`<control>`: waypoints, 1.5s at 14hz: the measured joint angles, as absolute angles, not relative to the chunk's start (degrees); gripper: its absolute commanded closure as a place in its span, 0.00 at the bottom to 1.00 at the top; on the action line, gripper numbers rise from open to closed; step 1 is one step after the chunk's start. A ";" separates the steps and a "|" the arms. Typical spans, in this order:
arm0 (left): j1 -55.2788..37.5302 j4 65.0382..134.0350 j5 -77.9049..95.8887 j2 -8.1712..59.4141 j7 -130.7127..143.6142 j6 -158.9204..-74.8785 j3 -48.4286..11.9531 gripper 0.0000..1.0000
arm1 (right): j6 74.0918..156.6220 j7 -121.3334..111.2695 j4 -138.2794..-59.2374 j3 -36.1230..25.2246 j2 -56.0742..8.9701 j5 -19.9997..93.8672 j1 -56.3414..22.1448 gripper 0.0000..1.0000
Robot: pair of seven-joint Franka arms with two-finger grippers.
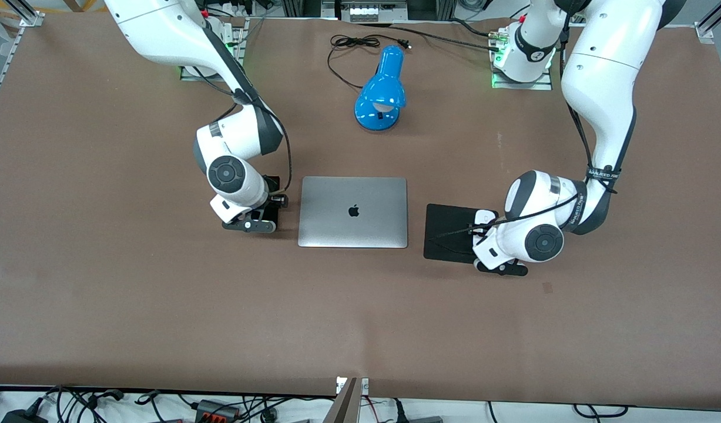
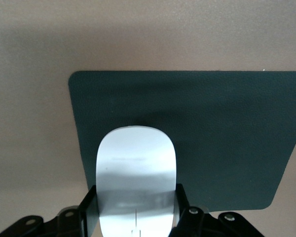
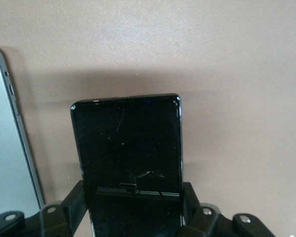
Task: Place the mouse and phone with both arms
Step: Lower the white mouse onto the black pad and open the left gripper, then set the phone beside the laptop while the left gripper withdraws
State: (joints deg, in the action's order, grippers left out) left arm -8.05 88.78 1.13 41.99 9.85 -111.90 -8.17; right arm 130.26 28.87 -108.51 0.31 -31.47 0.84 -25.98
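Brown matting covers the bench (image 1: 101,305), with a closed silver laptop (image 1: 353,212) at its middle, a black mouse pad (image 1: 448,232) beside it toward the left arm's end, and a blue desk lamp (image 1: 382,91) farther from the front camera.

Left pincer (image 2: 135,210): low over the mouse pad (image 2: 212,133), pinching the mouse (image 2: 136,173) across its sides near one end. The mouse (image 1: 485,217) appears to sit on or just above the pad; contact cannot be confirmed. Judged properties: light, rigid, smooth curved shell, prone to slipping or rotating between flat fingers. Hold across the straightest part of the flanks, with moderate force.

Right pincer (image 3: 133,207): low beside the laptop (image 3: 10,148) toward the right arm's end, pinching the phone (image 3: 127,143) across its long edges near one end. In the front view the wrist hides part of the phone. Judged properties: slim, stiff, moderately heavy for its size, glossy and slippery, with a glass face that scratches or cracks. Grip the edges only, and lower it flat before release.
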 measured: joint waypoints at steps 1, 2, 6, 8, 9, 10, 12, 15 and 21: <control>-8.01 88.79 1.13 41.99 9.86 -111.91 -8.15 0.10 | 130.60 28.89 -108.49 0.33 -31.63 1.02 -26.08 0.60; -8.02 88.80 1.13 42.01 9.86 -111.91 -8.14 0.06 | 131.02 28.89 -108.49 0.33 -31.69 1.36 -26.16 0.60; -7.75 88.88 1.13 42.02 9.92 -111.91 -8.07 0.00 | 132.23 28.91 -108.48 0.34 -31.85 1.94 -26.39 0.59; -7.55 88.91 1.13 42.02 9.92 -111.91 -8.01 0.00 | 133.54 28.94 -108.49 0.52 -32.28 2.40 -26.74 0.59; -7.50 88.91 1.13 42.02 9.92 -111.91 -7.98 0.00 | 134.19 28.96 -108.49 0.55 -32.66 2.84 -27.11 0.58; -7.48 88.91 1.13 42.02 9.92 -111.91 -7.96 0.00 | 134.53 28.99 -108.49 0.58 -33.00 3.09 -27.43 0.58; -7.44 88.91 1.13 42.01 9.92 -111.91 -7.90 0.00 | 134.86 29.05 -108.49 0.59 -33.48 3.15 -27.87 0.57; -7.17 88.58 1.13 41.52 9.90 -111.40 -7.12 0.00 | 134.88 29.07 -108.48 0.59 -33.62 3.15 -27.97 0.41; 0.28 86.47 1.13 29.66 9.72 -99.55 -6.34 0.00 | 134.76 29.06 -108.16 0.59 -34.05 3.16 -27.98 0.00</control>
State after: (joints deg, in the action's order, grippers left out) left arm 0.28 86.47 1.13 29.66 9.72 -99.55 -6.34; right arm 134.76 29.06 -108.16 0.59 -34.05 3.16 -27.98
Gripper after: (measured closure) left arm 0.000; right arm 0.000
